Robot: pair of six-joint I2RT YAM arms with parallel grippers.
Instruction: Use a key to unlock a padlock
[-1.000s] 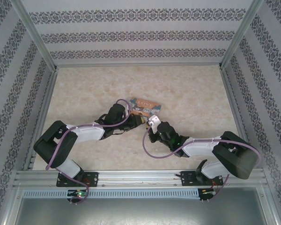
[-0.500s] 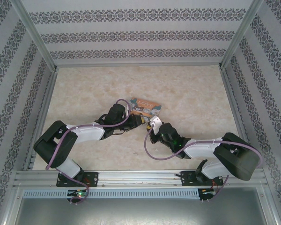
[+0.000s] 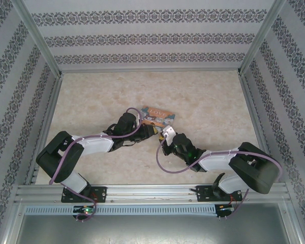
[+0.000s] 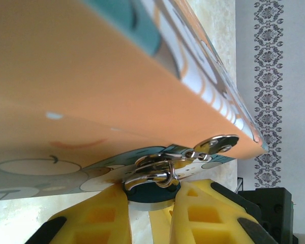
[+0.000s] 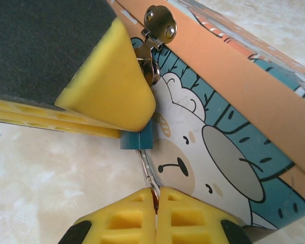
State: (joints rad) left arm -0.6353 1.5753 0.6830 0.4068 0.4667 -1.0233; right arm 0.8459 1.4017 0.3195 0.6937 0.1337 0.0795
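Patterned wallpaper closes off three sides, and the pale marbled counter [image 3: 208, 101] carries the illustrated box [image 3: 156, 115] at its middle, with both my arms reaching in to its near edge.

My left fingers [image 4: 198, 216] are closed most of the way on the padlock [image 4: 151, 192], clamping its small teal body from both sides. The padlock hangs at the box's front face, and its silver shackle [image 4: 153, 172] is threaded through the loop of the box's hasp [image 4: 216, 145].

My right fingers [image 5: 188, 218] are pressed fully together on the key [image 5: 146, 173]. From the right wrist I see the key's thin metal shank run from between the pads straight up to the underside of the teal body. I judge that the key is in the keyhole, or right at its mouth; the body hides how deep it sits.

So holding the lock, picking up the key and lining the two up look done. The shackle appears seated in the body, so I judge the lock is not yet open. What is left is to turn the key, let the shackle spring out, and clear it from the hasp. Whether the key has turned at all, I cannot tell.
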